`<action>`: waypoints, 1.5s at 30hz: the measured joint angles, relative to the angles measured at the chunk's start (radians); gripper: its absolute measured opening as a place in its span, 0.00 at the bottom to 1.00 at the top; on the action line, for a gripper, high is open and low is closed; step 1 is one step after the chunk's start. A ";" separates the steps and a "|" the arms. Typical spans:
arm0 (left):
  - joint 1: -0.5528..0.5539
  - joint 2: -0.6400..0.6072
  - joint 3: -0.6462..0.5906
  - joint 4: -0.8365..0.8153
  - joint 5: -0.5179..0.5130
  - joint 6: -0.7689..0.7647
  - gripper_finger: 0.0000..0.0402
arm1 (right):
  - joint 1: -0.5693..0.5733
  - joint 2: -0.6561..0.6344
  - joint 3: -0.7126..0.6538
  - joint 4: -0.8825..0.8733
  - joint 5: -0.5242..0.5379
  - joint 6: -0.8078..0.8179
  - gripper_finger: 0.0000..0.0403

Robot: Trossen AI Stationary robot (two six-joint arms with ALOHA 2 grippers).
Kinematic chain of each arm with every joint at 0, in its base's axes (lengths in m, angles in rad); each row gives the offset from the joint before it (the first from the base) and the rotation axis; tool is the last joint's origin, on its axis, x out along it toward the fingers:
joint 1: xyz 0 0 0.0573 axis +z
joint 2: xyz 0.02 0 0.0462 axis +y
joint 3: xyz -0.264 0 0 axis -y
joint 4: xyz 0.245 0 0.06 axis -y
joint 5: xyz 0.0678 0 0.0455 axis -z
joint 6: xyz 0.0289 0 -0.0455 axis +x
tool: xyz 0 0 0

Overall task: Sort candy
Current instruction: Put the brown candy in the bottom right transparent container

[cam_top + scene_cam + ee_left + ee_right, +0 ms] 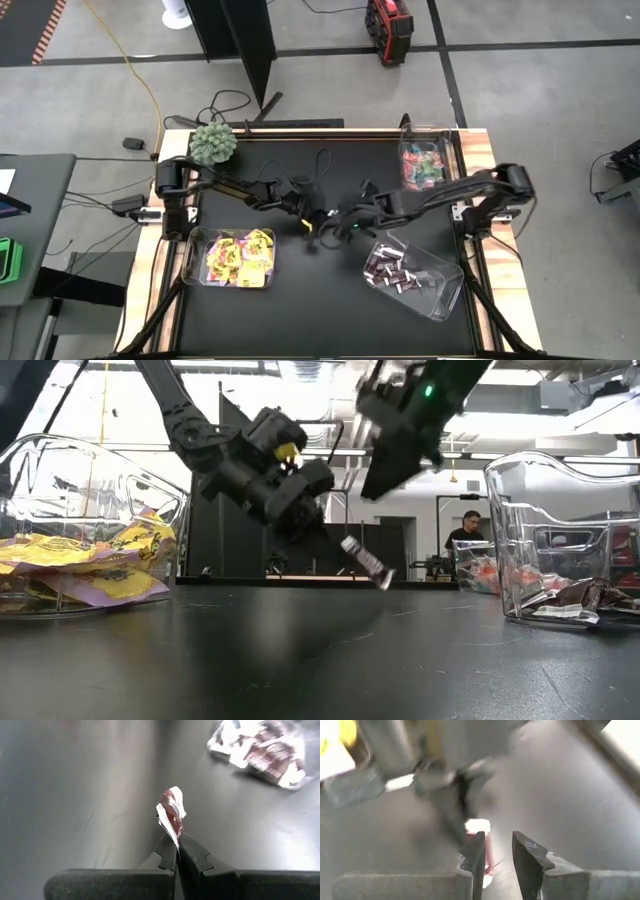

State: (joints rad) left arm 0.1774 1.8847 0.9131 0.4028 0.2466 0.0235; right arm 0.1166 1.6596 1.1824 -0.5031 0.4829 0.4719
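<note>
My left gripper (pixel 308 224) (pixel 177 844) is over the middle of the table, shut on a dark brown mini bar (pixel 171 815) (pixel 366 564) in a silver-ended wrapper. My right gripper (pixel 336 228) (pixel 495 842) is open, close beside it and higher in the low view (pixel 376 482), with the bar (pixel 479 827) just past its fingertips. Yellow packets fill the near-left bin (pixel 240 258). More dark bars lie in the near-right bin (pixel 410 275). Teal-and-pink sweets sit in the far-right bin (pixel 424 165). My left gripper pinches the mini bar by one crimped wrapper end (pixel 175 836) between its two fingertips. The fingers slant down from the table's left. The bar sticks out beyond them, tilted, its free end (pixel 384 581) low near the table; whether it touches the table cannot be told.
A fuzzy green ball plant (pixel 212 143) stands at the far-left corner. Bare black tabletop (pixel 320 300) lies between the two near bins. A person (pixel 466 530) sits in the room beyond the table's far edge.
</note>
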 joint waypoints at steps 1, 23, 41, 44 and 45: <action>-0.009 -0.011 0.000 0.002 0.000 0.013 0.00 | 0.005 -0.024 0.000 -0.003 0.029 -0.009 0.28; -0.266 -0.026 0.138 0.207 0.049 0.087 0.00 | 0.101 -0.305 0.001 -0.024 0.323 -0.209 0.28; -0.295 0.047 0.299 0.104 -0.071 0.052 0.00 | 0.100 -0.299 0.002 -0.018 0.330 -0.218 0.28; -0.296 0.048 0.306 0.093 -0.062 0.052 0.00 | 0.100 -0.299 0.002 -0.017 0.330 -0.223 0.28; -0.296 0.048 0.310 0.094 -0.055 0.052 0.00 | 0.100 -0.299 0.002 -0.015 0.330 -0.227 0.28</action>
State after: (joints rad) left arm -0.1188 1.9327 1.2235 0.4964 0.1914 0.0756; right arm 0.2165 1.3605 1.1839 -0.5185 0.8125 0.2447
